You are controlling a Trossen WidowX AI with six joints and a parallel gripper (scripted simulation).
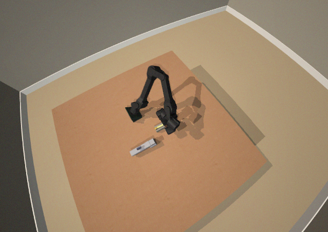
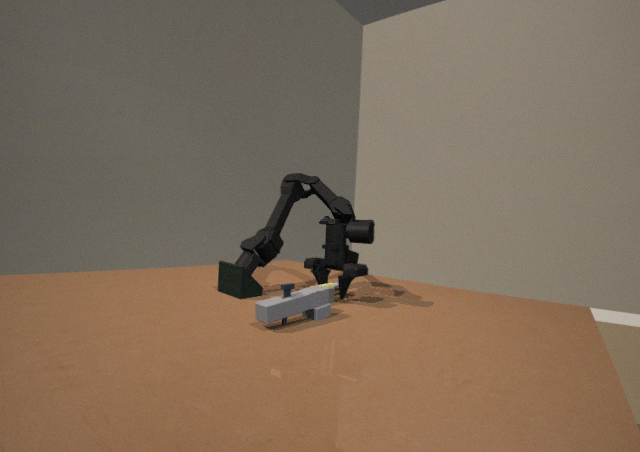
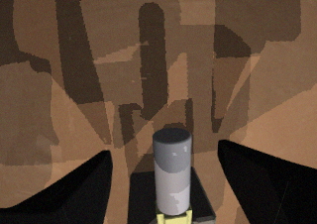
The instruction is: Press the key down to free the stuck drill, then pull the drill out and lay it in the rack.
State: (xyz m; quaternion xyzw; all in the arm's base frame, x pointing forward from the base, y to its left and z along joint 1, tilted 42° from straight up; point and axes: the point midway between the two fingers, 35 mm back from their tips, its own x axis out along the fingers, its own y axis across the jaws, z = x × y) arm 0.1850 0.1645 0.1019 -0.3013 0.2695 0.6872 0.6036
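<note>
A yellow drill (image 1: 159, 127) (image 2: 326, 285) (image 3: 173, 218) with a grey cylindrical end appears to lie in a small rack (image 1: 160, 130) (image 3: 141, 199), whose block looks black in the wrist view. My gripper (image 2: 332, 290) (image 3: 165, 153) is open and low, one finger on each side of the drill's grey end, with gaps on both sides. The long grey holder (image 1: 134, 151) (image 2: 266, 311) stands apart. The dark blue key (image 1: 139, 148) (image 2: 287, 288) passes through it, its head above the top and its lower end showing beneath. In the top view my fingertips are hidden under the wrist.
The arm's dark base (image 1: 134, 114) (image 2: 235, 280) stands behind the holder, to the left of the rack. A light grey foot block (image 2: 322, 311) is under the holder's right end. The brown table's right edge (image 1: 232, 118) lies beyond the arm.
</note>
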